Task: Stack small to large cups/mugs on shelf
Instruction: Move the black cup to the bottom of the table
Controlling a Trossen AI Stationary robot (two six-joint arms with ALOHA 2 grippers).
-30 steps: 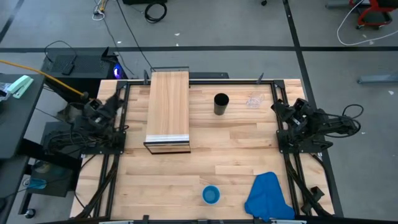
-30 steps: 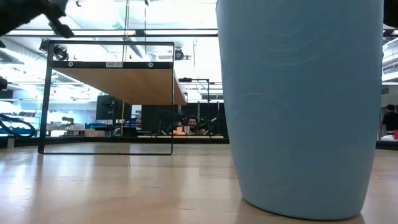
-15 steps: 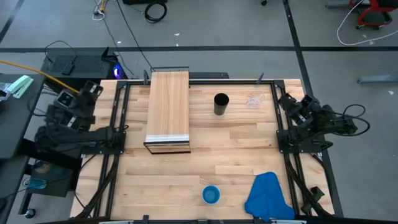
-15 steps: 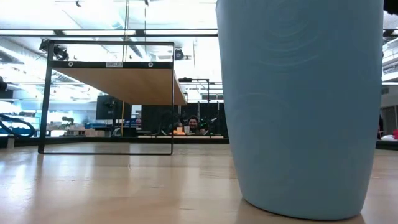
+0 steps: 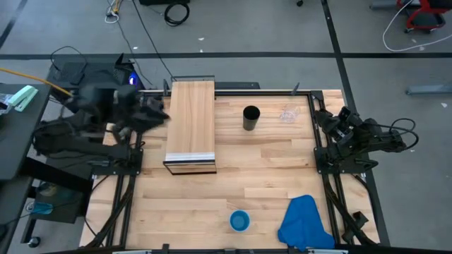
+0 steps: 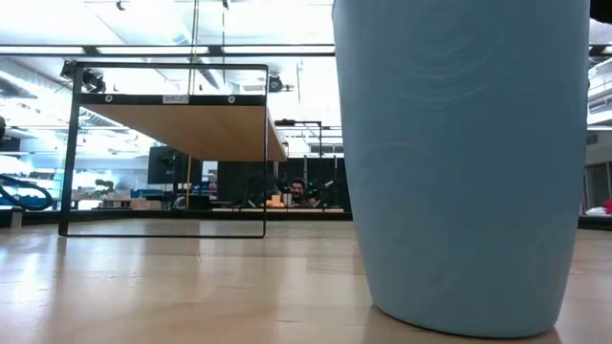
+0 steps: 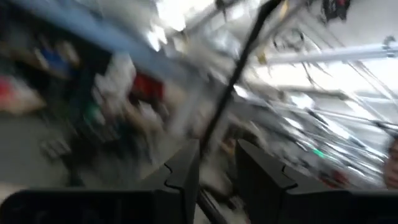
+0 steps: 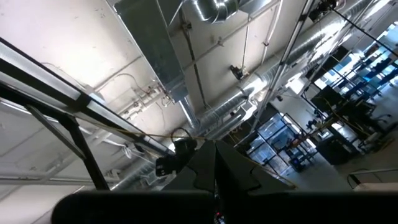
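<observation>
Left gripper (image 5: 157,111) blurred beside shelf (image 5: 191,120) — fingers (image 7: 186,177) slightly apart.

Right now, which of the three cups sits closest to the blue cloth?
The bright blue cup, at the table's front edge just left of the blue cloth. The black cup and clear cup stand far back.

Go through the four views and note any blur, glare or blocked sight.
High view: sharp, except the left arm's tool, smeared by motion beside the shelf. Low view: the blue cup stands so close that it fills the right half; bright ceiling lights wash out the background. Left wrist view: heavily motion-blurred throughout. Right wrist view: sharp, aimed at the ceiling, with bright panels.
</observation>
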